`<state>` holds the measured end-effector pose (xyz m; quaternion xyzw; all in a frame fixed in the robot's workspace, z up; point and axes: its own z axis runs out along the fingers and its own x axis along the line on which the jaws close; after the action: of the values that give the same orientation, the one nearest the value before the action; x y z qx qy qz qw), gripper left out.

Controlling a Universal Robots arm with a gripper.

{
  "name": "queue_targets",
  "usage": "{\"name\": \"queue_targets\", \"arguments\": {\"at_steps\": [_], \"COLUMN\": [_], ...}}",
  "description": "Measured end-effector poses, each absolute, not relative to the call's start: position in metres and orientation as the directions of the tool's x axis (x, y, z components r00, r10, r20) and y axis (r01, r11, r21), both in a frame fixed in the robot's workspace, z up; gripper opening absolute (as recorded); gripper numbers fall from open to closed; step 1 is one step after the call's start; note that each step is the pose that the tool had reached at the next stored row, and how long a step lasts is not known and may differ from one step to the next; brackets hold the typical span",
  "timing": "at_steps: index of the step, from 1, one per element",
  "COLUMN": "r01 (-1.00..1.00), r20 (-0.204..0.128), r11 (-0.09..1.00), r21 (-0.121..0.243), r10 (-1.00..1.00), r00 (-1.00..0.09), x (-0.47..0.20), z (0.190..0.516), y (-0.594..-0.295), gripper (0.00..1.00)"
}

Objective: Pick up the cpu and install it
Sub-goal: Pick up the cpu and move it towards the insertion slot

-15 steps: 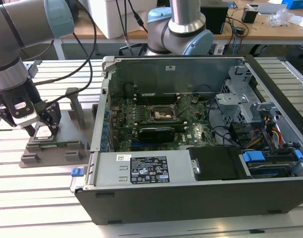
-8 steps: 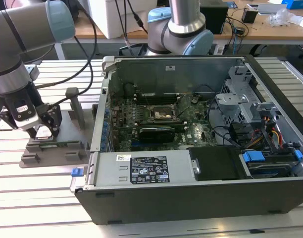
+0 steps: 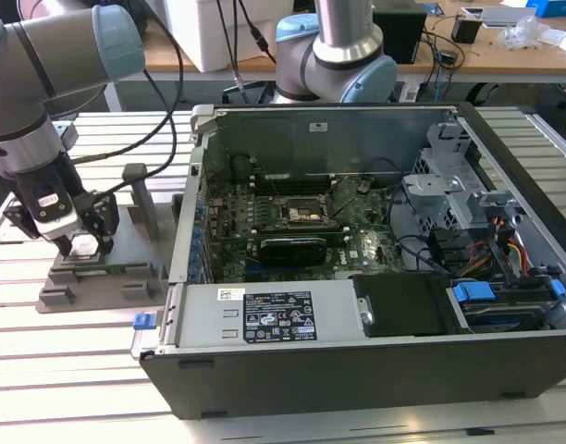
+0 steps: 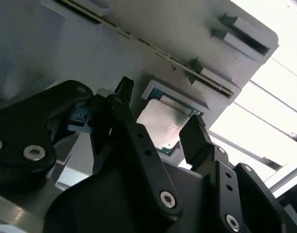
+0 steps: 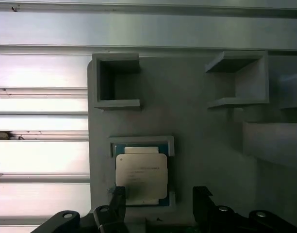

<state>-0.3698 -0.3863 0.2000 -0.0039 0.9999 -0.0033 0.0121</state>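
Gripper (image 5: 158,194) spread, cpu (image 5: 141,177) seemingly just below, ungrasped

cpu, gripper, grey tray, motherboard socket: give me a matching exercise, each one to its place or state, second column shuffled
1. cpu
2. gripper
3. grey tray
4. motherboard socket

A. inside the open computer case
B. lying flat in a recess of the tray
C. resting on the slatted table, at the exterior view's left of the case
D. open, straddling the cpu

Pairs: 1-B, 2-D, 3-C, 4-A
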Motion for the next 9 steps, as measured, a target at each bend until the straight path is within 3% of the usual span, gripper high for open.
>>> {"name": "queue_targets", "arguments": {"at_steps": [9], "r01": [-0.008], "r20": [-0.024], "r11": [1.000], "r21": [-0.007], "r10": [-0.008], "r00": [-1.000], "x": [-0.3809], "z": [0.1950], "y": [-0.3783], "gripper": [0.66]}}
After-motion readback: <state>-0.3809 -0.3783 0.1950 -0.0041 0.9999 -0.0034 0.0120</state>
